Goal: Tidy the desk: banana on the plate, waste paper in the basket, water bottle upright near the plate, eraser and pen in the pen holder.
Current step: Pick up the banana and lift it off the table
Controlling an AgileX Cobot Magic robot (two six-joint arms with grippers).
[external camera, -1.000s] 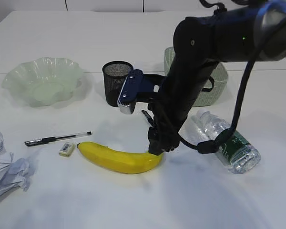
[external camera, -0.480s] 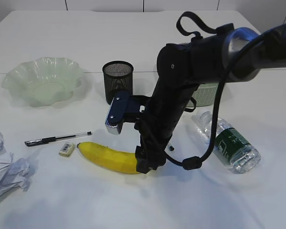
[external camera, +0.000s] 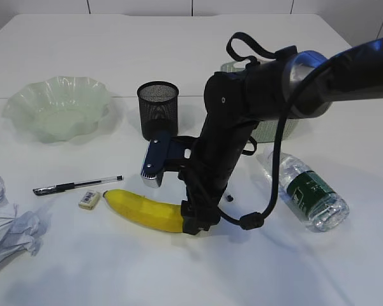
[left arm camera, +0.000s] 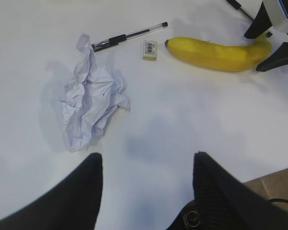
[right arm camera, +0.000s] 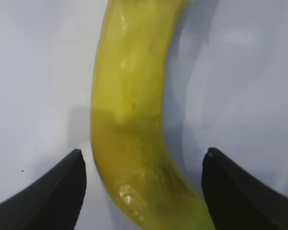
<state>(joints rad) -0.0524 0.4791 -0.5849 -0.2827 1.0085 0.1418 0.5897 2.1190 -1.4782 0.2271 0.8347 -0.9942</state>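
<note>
Right now the right gripper [right arm camera: 141, 177] is down over the long curved yellow banana [external camera: 143, 210], which lies on the plain white desk [external camera: 274, 268] near the middle. Its 2 black fingers [right arm camera: 53, 191] stand apart with the fruit between them, and a gap shows on each side, so nothing is clamped yet. The hold would fall on the banana's right end, well away from its middle. That is the worry: lifted from 1 end, the long free part could swing or droop, and the smooth skin could slip out on the way to the pale green translucent plate with the wavy rim [external camera: 57, 105], far left. A hard squeeze might bruise the soft fruit instead.

Just left of the banana's dark tip sits the tiny cream-white eraser [external camera: 89, 199], with the clear-barrelled pen [external camera: 76, 185] beside it; a dragged banana could knock both.

The left gripper [left arm camera: 146, 191] hangs with its fingers apart, above bare desk near the crumpled white waste paper [left arm camera: 91, 108], holding nothing. The clear water bottle with the dark green label [external camera: 306, 191] lies on its side at the right.
</note>
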